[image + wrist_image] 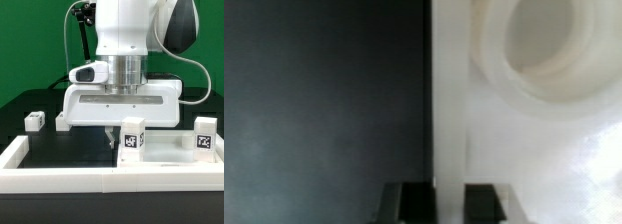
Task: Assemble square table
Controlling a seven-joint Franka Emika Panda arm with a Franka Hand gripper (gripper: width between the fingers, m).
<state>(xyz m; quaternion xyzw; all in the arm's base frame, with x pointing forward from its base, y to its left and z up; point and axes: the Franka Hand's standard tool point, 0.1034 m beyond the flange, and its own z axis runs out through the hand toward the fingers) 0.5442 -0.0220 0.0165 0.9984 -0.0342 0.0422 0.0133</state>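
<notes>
1. The white plastic square tabletop panel (120,103) lies right of centre in the exterior view.
2. The gripper (108,134) stands at the panel's lower edge, fingers (402,200) nearly together; they hold the panel's rim.
3. The panel probably is light, stiff and smooth; best to take it by the raised rim.

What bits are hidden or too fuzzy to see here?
1. The pincer: the wrist view's edge cuts it off. Only the fingertips show, gripping the panel's rim.
2. The tabletop: in the exterior view the arm covers its middle and back.
3. The leg block tags: exterior view, too small to read.
4. The round hollow: wrist view, blurred.
</notes>
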